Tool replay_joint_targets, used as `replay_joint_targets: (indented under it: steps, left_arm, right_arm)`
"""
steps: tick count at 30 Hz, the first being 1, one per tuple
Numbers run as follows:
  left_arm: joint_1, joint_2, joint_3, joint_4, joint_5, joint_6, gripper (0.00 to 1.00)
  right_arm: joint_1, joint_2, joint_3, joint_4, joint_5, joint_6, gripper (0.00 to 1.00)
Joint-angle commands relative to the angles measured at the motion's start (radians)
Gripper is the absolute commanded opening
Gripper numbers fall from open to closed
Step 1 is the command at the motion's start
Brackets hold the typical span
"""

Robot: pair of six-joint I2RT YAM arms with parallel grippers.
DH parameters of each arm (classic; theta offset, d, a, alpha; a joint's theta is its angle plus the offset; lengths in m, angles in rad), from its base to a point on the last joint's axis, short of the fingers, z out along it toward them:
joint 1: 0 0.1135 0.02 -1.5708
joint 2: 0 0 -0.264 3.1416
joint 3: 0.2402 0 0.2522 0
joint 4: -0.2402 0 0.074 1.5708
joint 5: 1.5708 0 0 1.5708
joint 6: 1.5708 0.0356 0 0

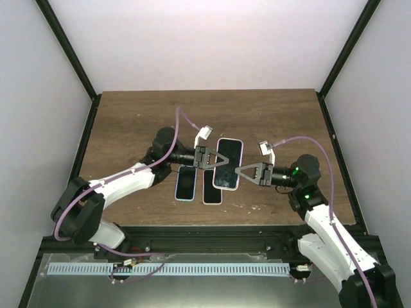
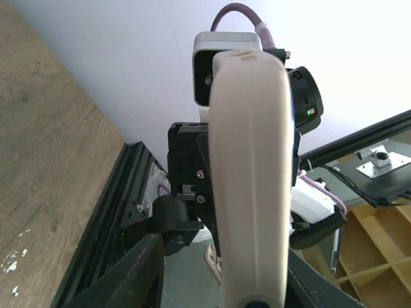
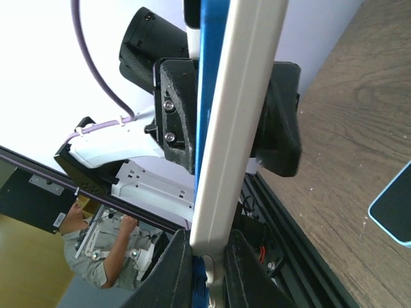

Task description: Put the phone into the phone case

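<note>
I read the top view as bright and evenly lit from above. Shadows on the table (image 1: pixel 270 115) are soft and short, detail is sharp, and I see no glare. In the left wrist view the phone case (image 2: pixel 247 160) sits close to the lens and looks soft-edged. The wall (image 2: pixel 359 38) behind it washes to near white. In the right wrist view the upper-left background is blown out and the bottom foreground is blurred.

The brown wooden table (image 1: pixel 270 122) looks rough and grainy. The pale plastic phone case (image 2: pixel 250 179) in the middle looks smooth and dull.
</note>
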Motion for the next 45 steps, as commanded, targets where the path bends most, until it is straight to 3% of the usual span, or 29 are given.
replay_joint_targets:
  steps: [1,4,5,10,13,23,25,29,31,36,41,45]
  left_arm:
    - [0.015,0.02,-0.017,-0.017,-0.079,-0.005,0.38]
    - [0.011,0.013,-0.014,-0.03,-0.083,0.008,0.11]
    - [0.012,0.013,-0.015,-0.029,-0.087,0.009,0.07]
    - [0.011,0.006,-0.012,-0.001,-0.115,-0.009,0.04]
    - [0.011,0.003,-0.01,0.048,-0.134,-0.033,0.04]
    - [0.012,0.016,0.017,0.123,-0.173,-0.06,0.04]
    - [0.01,0.015,0.028,0.089,-0.178,-0.038,0.04]
    - [0.012,-0.007,0.04,0.006,-0.204,0.037,0.03]
    - [0.01,-0.029,0.046,-0.059,-0.242,0.091,0.03]
    - [0.001,-0.092,0.092,-0.323,-0.359,0.31,0.02]
    - [-0.004,-0.11,0.071,-0.242,-0.35,0.245,0.01]
    - [-0.022,-0.088,0.056,-0.098,-0.33,0.134,0.0]
  right_arm:
    - [0.016,-0.05,0.101,-0.034,-0.047,-0.073,0.01]
    - [0.017,-0.042,0.134,-0.139,-0.022,-0.129,0.02]
    - [0.016,-0.043,0.129,-0.123,-0.026,-0.118,0.12]
    - [0.018,-0.048,0.076,0.019,-0.085,-0.008,0.52]
    - [0.018,-0.054,0.082,-0.118,-0.07,-0.079,0.6]
    - [0.02,-0.032,0.053,-0.207,-0.08,-0.119,0.57]
    - [0.019,-0.027,0.055,-0.21,-0.078,-0.119,0.46]
    - [0.021,-0.023,0.05,-0.224,-0.079,-0.111,0.06]
    - [0.02,-0.024,0.046,-0.244,-0.074,-0.098,0.01]
    - [0.021,-0.031,0.04,-0.271,-0.025,-0.028,0.03]
    - [0.021,-0.056,0.0,-0.151,-0.02,0.038,0.36]
    - [0.042,-0.023,-0.013,-0.128,-0.027,0.018,0.52]
